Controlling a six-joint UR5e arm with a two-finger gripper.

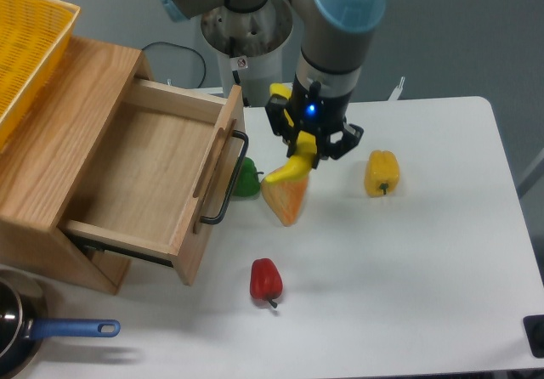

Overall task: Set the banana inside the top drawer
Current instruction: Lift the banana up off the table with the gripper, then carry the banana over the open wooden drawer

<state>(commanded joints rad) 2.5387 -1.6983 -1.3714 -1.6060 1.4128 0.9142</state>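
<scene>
The banana (289, 168) is yellow and curved, held in my gripper (311, 151), which is shut on it above the table. One end sticks out at the lower left, the other shows behind the gripper at the upper left. The top drawer (140, 171) of the wooden cabinet is pulled open to the left of the gripper and is empty inside. Its black bar handle (229, 179) faces the gripper.
An orange wedge (287, 200) lies just below the banana. A green pepper (246, 179) sits by the drawer handle. A yellow bell pepper (382, 173) is to the right, a red pepper (265, 280) at the front. A yellow mesh basket (25, 48) is on the cabinet. A blue-handled pan (51, 332) is at the front left.
</scene>
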